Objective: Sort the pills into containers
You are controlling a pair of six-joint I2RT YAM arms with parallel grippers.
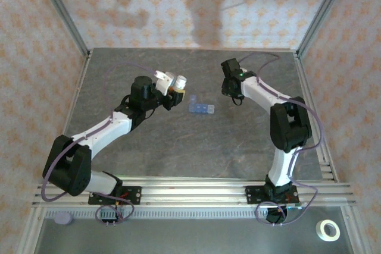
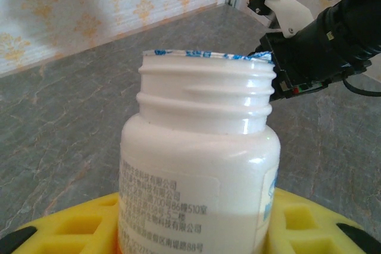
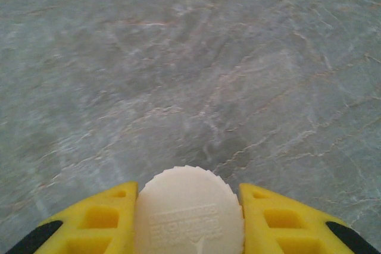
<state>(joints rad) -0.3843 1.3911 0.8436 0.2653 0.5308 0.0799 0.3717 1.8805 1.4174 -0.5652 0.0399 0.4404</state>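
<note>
My left gripper [image 1: 172, 91] is shut on a white pill bottle [image 2: 202, 165]. The bottle has no cap, and a torn blue foil rim runs round its mouth. Its yellow fingers [image 2: 71, 224] press on the bottle's lower body. The bottle [image 1: 179, 81] hangs just left of the containers [image 1: 201, 108], a small translucent blue strip lying on the table. My right gripper [image 1: 236, 94] hovers to the right of the strip, shut on the ribbed white cap [image 3: 189, 212] between yellow fingers [image 3: 101, 221]. The pills are hidden from view.
The grey marbled table [image 1: 178, 141] spreads around the strip. Patterned walls and metal posts [image 1: 62, 13] close in the back and sides. My right arm's black wrist [image 2: 321, 40] sits close beyond the bottle's mouth. A tape roll [image 1: 327, 230] lies below the near rail.
</note>
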